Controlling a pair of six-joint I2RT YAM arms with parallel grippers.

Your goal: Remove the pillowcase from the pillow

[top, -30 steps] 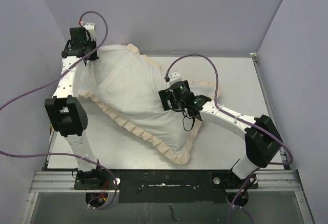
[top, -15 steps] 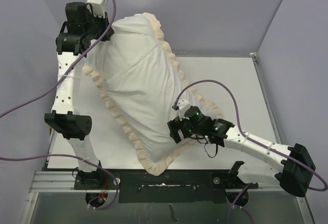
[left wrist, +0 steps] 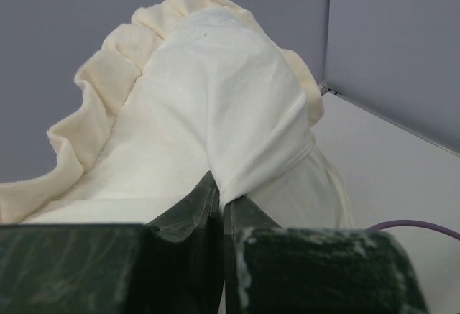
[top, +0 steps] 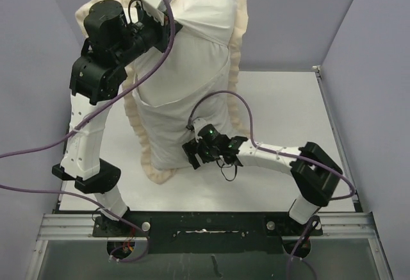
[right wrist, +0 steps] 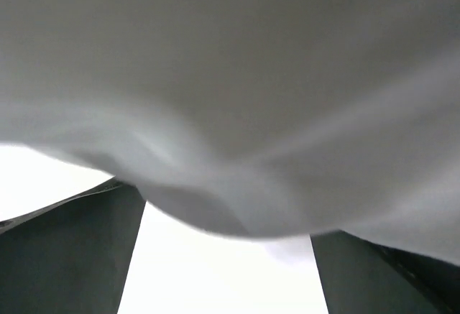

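Top external | table (top: 288,100), grey walls (top: 288,17) | left hand (left wrist: 220,188) pinching pillowcase (top: 192,56) | right hand (top: 195,154) spread

you have two robot arms, the left arm (top: 86,123) and right arm (top: 272,157), two grippers, the left gripper (left wrist: 220,197) and right gripper (top: 192,156), one frilled pillowcase (top: 192,68), and one table (top: 282,100).

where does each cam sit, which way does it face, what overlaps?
Top external: above, behind the bases, facing down at the table; both arms, left gripper holding up the pillowcase, right gripper at its lower edge.
Left wrist: high, facing along shut fingers at pinched pillowcase.
Right wrist: low, facing blurred white fabric between spread fingers.
Shared: top and left wrist show the frill.
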